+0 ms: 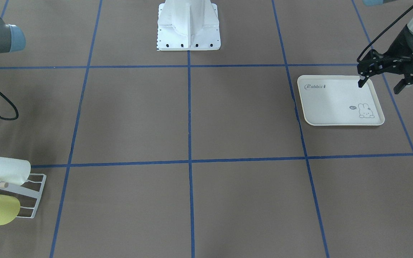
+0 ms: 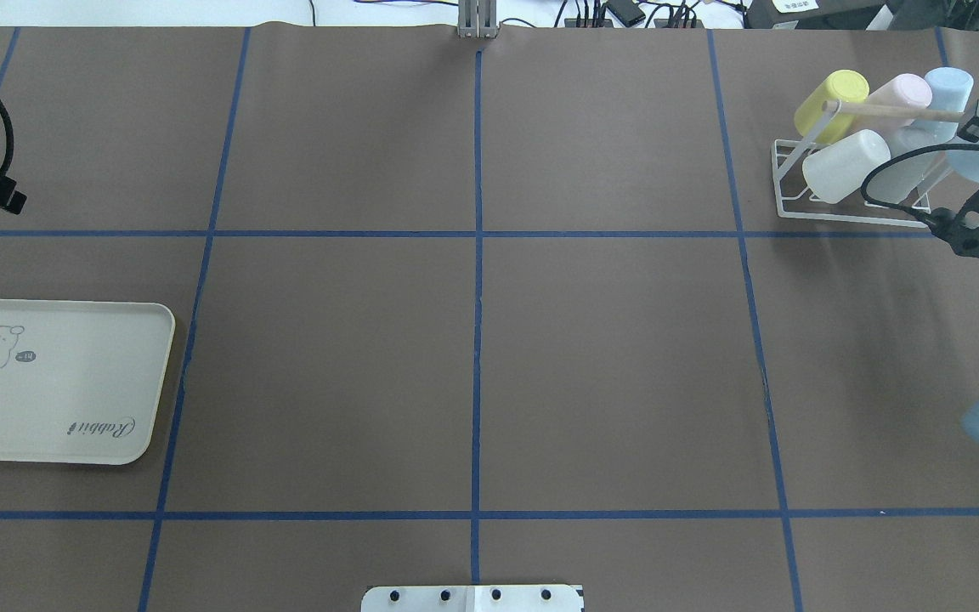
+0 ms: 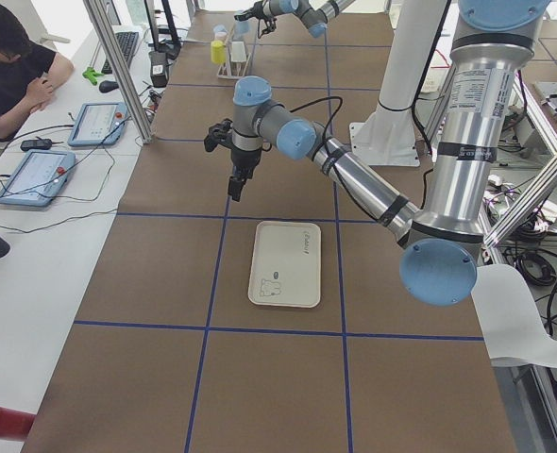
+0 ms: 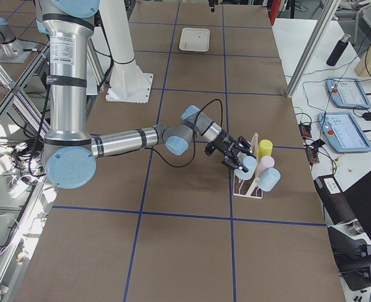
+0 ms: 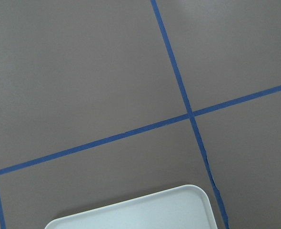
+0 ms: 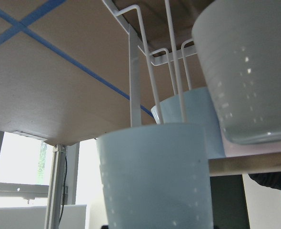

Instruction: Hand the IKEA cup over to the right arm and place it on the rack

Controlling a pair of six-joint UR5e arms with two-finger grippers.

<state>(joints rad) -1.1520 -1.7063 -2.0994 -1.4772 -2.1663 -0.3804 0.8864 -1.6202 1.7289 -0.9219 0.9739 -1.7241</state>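
Note:
The white wire rack point(image 2: 783, 183) stands at the table's far right with several cups hung on it, under its wooden dowel point(image 2: 889, 110). My right gripper point(image 4: 234, 157) is at the rack, up against a pale blue IKEA cup point(image 4: 249, 166). That cup point(image 6: 155, 176) fills the lower right wrist view, with a rack prong point(image 6: 171, 71) running into it. The fingers do not show there, so I cannot tell whether they grip it. My left gripper point(image 1: 381, 84) hangs open and empty over the far corner of the rabbit tray point(image 1: 335, 107).
Yellow point(image 2: 829, 102), pink point(image 2: 902, 89), blue point(image 2: 948, 85) and white point(image 2: 846, 166) cups crowd the rack. The robot's white base point(image 1: 188, 25) stands mid-table. The right arm's black cable point(image 2: 889, 170) loops beside the rack. A seated person point(image 3: 9, 66) and tablets are off the far side.

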